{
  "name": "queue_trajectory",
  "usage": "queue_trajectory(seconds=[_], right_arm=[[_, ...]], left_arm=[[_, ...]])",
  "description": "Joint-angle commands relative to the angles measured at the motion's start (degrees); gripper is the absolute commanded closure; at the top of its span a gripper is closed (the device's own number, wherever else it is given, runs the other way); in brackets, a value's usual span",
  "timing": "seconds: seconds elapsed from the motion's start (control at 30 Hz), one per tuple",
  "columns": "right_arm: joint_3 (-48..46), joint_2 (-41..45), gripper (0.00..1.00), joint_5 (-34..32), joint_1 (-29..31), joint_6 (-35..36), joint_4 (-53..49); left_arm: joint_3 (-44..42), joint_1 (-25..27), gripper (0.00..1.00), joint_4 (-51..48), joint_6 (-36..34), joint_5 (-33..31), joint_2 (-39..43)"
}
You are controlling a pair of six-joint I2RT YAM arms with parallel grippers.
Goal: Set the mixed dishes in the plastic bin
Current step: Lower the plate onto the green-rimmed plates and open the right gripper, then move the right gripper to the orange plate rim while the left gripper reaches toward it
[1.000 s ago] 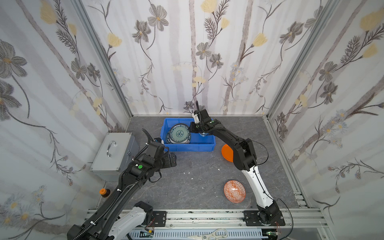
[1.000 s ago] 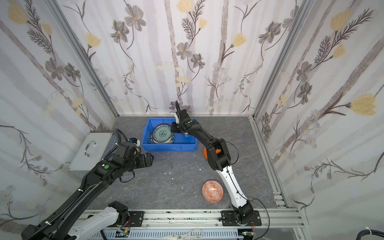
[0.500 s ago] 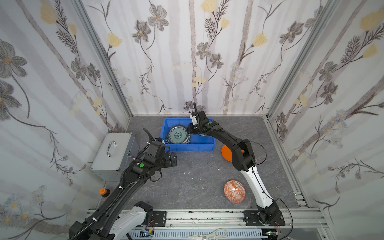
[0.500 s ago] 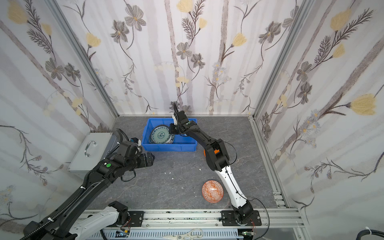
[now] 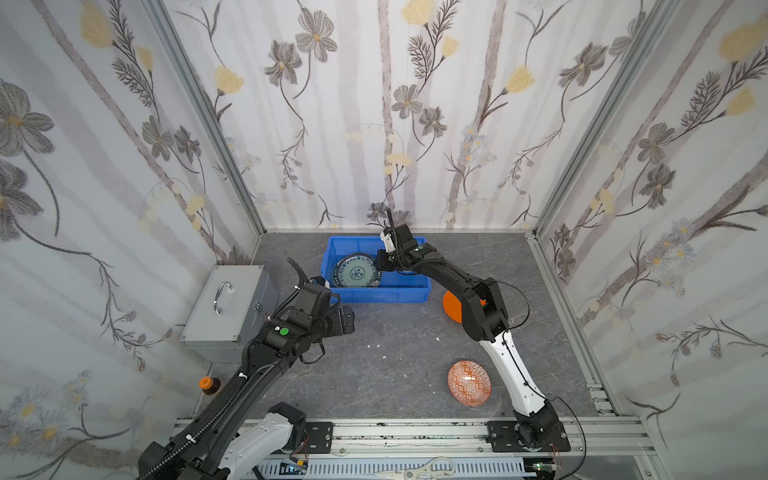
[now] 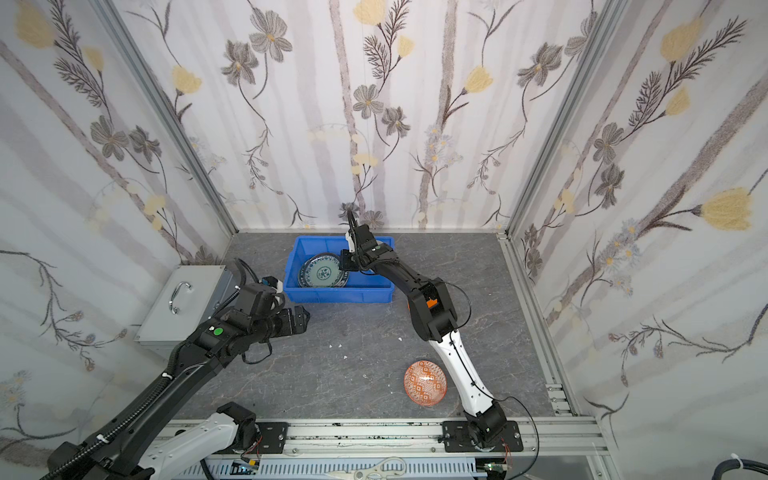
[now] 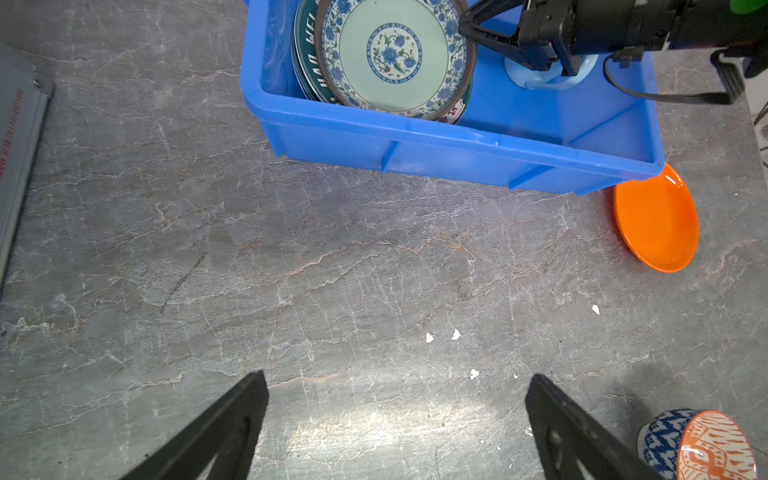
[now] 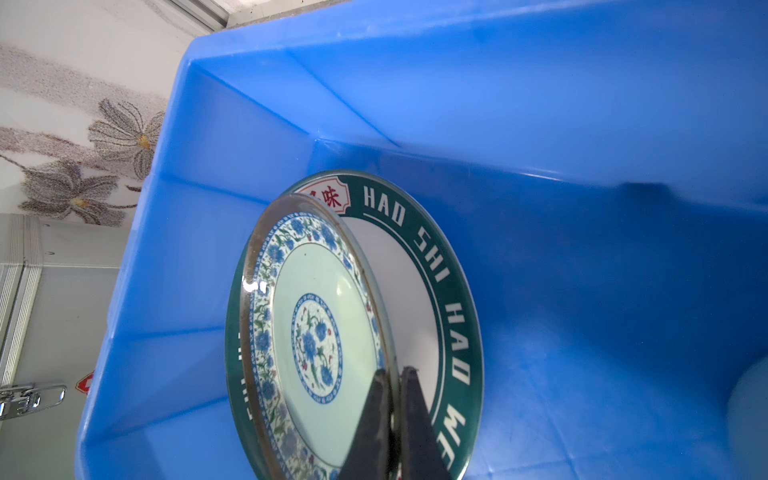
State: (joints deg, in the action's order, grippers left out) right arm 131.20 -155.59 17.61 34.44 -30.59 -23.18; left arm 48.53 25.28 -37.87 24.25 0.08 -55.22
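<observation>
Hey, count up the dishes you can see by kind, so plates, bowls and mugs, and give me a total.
Plates: 3 (teal patterned plate, green lettered plate, plain orange plate)
Bowls: 1 (orange patterned bowl)
Mugs: 1 (light-blue mug)
Total: 5 in view; any plate hidden under another is not counted.

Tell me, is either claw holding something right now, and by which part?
The right gripper pinches the teal patterned plate by its rim, inside the blue bin. The left gripper is open and holds nothing.
</observation>
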Motion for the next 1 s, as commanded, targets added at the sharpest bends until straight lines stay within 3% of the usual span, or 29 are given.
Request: queue_trajectory(seconds=[0.0,0.3,0.7,0.97], right_arm=[[0.36,-0.67,0.95,0.06,-0.53,-0.9,1.56],[0.2,-0.8,0.79,1.34,-0.97,-0.87,0.72],[0.11,3.91,0.75,1.2,-0.79,1.49,0.34],[-4.37,16.32,0.75,-1.29,-0.33,3.77,0.86]], left_arm=[[-0.21,-0.14,0.0,1.06,0.73,-0.08,-0.02],[0.03,-0.1,0.0,0.95,0.7,0.16,-0.3],[0.13,-0.14,0.0,1.84,0.8,0.98,-0.68],[2.07,-0.09,0.0,2.3,1.05,3.12,-1.06]])
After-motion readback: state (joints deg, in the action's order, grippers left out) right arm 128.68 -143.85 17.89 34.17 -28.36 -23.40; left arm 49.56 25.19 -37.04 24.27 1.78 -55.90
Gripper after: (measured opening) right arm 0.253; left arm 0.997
